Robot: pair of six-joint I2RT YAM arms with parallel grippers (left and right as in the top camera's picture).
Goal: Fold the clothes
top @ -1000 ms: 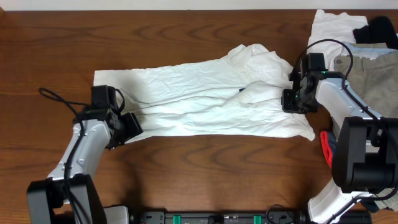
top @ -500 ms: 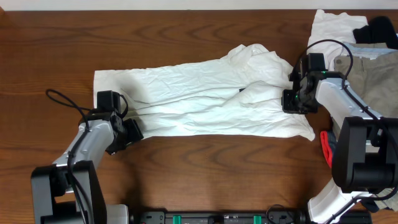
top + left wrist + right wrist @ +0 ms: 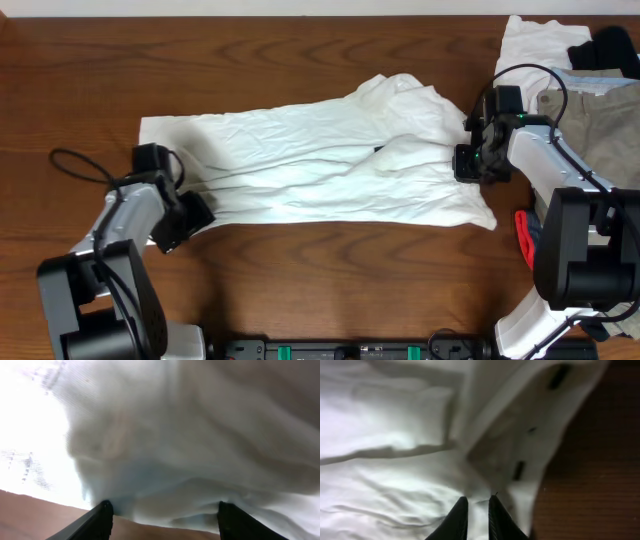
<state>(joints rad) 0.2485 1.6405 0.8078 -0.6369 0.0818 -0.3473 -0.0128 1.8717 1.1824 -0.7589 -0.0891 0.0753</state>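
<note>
Overhead: white garment (image 3: 310,160) lies spread and wrinkled across the middle of the wooden table (image 3: 300,280), long axis running left to right. Its left edge is flat and squared. Its right part is bunched into raised folds toward upper centre-right. Small dark label (image 3: 381,150) shows near the folds, right of centre.

Left gripper (image 3: 192,212) sits at the garment's lower left corner, at the cloth edge. Left wrist view: left gripper (image 3: 165,516) has its fingers (image 3: 102,516) wide apart, with the cloth edge bulging into the gap and filling most of the frame. A strip of bare table shows at lower left. Cannot tell whether the tips press on the cloth.

Right gripper (image 3: 466,160) is at the garment's right edge, centre-right of frame. Right wrist view: right gripper (image 3: 476,514) has its fingers (image 3: 457,517) drawn almost together, no white cloth nipped in the narrow gap. Dark tabs show on the turned-up cloth toward upper right, with bare table along the right side.

Upper right corner, overhead: a separate pile, apart from the garment. It holds a white piece (image 3: 530,40) nearest, a black piece (image 3: 605,45) at the frame edge and khaki trousers (image 3: 605,125) below them, partly behind the right arm. A small red object (image 3: 524,232) sits by the right arm's base; too hidden to identify.
</note>
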